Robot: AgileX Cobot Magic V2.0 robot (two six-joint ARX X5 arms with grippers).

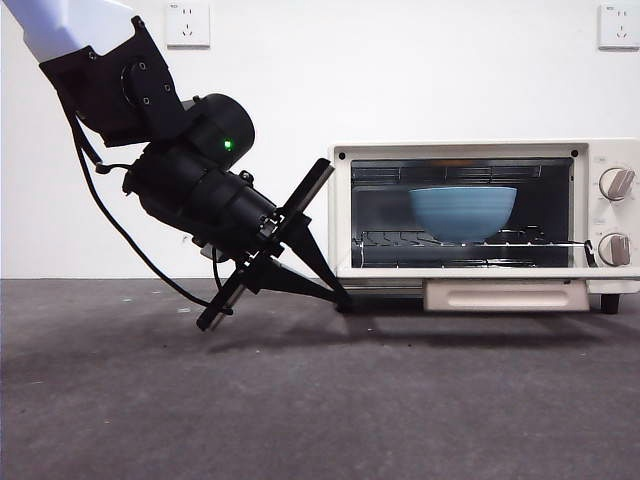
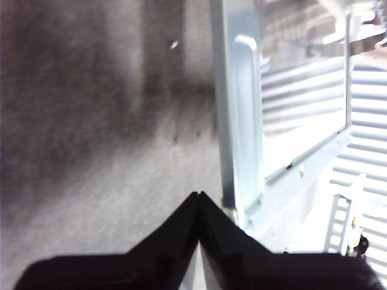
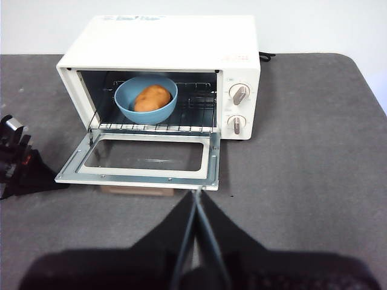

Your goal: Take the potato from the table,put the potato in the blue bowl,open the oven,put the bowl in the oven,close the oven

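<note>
The cream-white oven [image 3: 169, 39] stands open, its glass door [image 3: 145, 178] folded down flat over the table [image 1: 300, 400]. Inside, on the wire rack, sits the blue bowl [image 3: 130, 106] with the orange-brown potato [image 3: 151, 98] in it; the front view shows only the bowl [image 1: 462, 212] behind the oven frame. My left gripper [image 1: 340, 297] is shut and empty, its tip low at the left corner of the lowered door [image 2: 242, 121]. My right gripper [image 3: 195, 194] is shut on nothing, held high in front of the oven, above the door's front edge.
The door's beige bar handle [image 1: 505, 295] hangs under its front edge. Two knobs [image 1: 615, 183] are on the oven's right side. The left arm's dark body [image 1: 190, 180] slants down from the upper left. A cable [image 3: 266, 56] lies behind the oven.
</note>
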